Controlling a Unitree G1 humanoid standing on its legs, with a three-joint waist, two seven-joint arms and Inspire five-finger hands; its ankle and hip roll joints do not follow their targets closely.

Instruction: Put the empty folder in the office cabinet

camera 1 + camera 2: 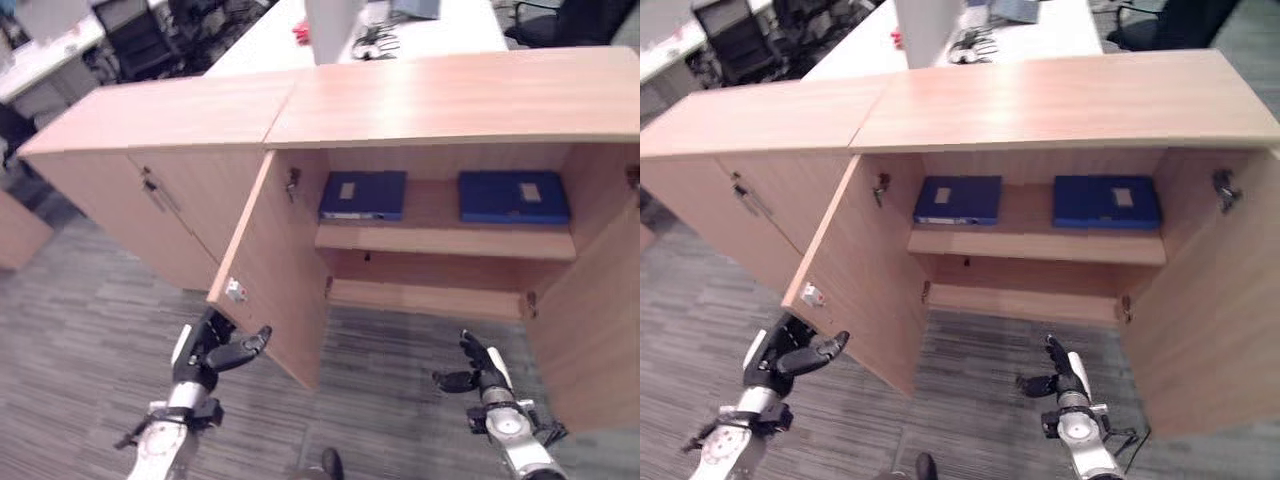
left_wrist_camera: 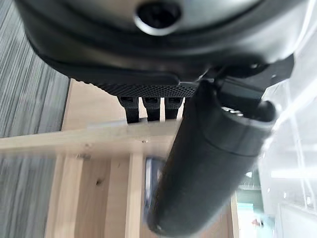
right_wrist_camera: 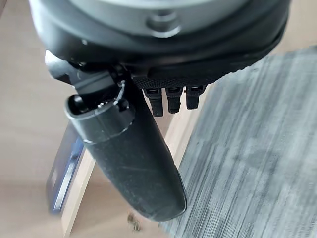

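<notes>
The office cabinet [image 1: 440,100] stands with both doors swung wide, the left door [image 1: 275,265] angled out toward the robot and the right door [image 1: 590,320] at the view's edge. On the upper shelf [image 1: 445,240] inside lie two blue folders, flat and well apart: the left folder [image 1: 363,194] near the left wall, the right folder [image 1: 513,196] toward the right. The left hand [image 1: 215,350] hovers just beside the lower outer edge of the left door, fingers relaxed and thumb spread, grasping nothing. The right hand [image 1: 478,368] hangs low in front of the opening over the grey carpet [image 1: 90,320], fingers straight and released, empty. A white bench [image 1: 270,35] sits behind the cabinet.
</notes>
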